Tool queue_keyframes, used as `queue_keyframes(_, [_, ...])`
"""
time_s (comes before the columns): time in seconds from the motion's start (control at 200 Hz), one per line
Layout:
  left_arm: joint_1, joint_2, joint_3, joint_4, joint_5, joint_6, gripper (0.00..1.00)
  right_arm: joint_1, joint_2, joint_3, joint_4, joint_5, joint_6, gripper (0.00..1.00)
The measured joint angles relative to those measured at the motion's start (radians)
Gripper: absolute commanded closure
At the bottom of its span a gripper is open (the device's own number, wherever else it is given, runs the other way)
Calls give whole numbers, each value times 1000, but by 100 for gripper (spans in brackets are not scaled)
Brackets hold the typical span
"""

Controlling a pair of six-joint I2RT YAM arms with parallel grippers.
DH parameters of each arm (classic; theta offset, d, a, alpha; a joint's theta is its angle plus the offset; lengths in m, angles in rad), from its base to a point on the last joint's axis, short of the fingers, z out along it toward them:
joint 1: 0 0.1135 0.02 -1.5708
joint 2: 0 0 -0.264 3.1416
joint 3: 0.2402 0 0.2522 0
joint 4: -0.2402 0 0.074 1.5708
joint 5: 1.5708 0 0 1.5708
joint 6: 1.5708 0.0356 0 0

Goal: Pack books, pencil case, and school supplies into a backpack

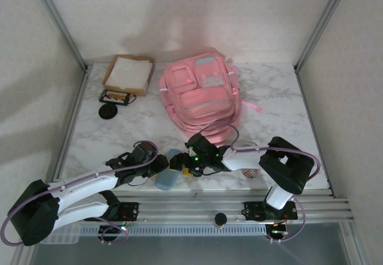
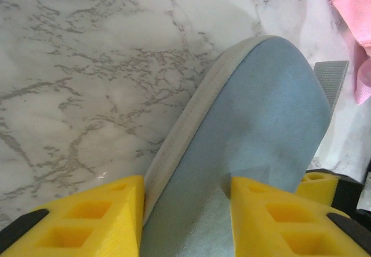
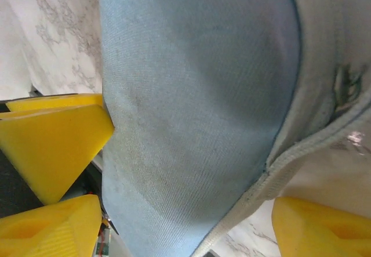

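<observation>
A pale blue fabric pencil case [image 1: 166,180] lies at the table's near edge, between both arms. In the left wrist view the pencil case [image 2: 255,112] runs between the yellow fingers [image 2: 93,216], which press into its cloth; my left gripper [image 2: 186,216] is part open. My right gripper [image 3: 185,228] straddles the same pencil case [image 3: 197,77] from the other side, open, with marble showing beside one fingertip [image 3: 324,228]. The two grippers, left [image 1: 161,164] and right [image 1: 189,162], sit close together. The pink backpack [image 1: 200,91] lies flat behind them. The books are out of view.
A cardboard tray [image 1: 128,73] with a white sheet stands at the back left. A small black holder [image 1: 115,97] and a black disc [image 1: 108,110] sit in front of it. The backpack's pink straps [image 1: 215,130] trail off to the right. Metal rails border the near edge.
</observation>
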Motion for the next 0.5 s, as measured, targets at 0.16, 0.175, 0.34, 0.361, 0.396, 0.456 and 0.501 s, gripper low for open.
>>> queue_keyframes(0.16, [-17, 46, 3, 67, -1, -42, 67, -41, 7, -20, 70, 1, 19, 37])
queue_keyframes(0.175, [-19, 49, 3, 70, -2, -45, 68, -47, 7, -20, 76, 4, 19, 39])
queue_keyframes(0.34, [-23, 58, 4, 85, -3, -59, 71, -76, 16, -26, 100, 12, 22, 60])
queue_keyframes(0.361, [-23, 58, 4, 85, -3, -59, 71, -76, 16, -30, 103, 14, 24, 63])
queue_keyframes(0.396, [-23, 60, 4, 85, -3, -59, 72, -77, 16, -40, 113, 15, 26, 67])
queue_keyframes(0.456, [-26, 67, 4, 87, -3, -58, 72, -80, 12, -54, 131, 13, 19, 69])
queue_keyframes(0.501, [-27, 74, 4, 93, -2, -59, 73, -80, 4, -62, 141, 12, 17, 69])
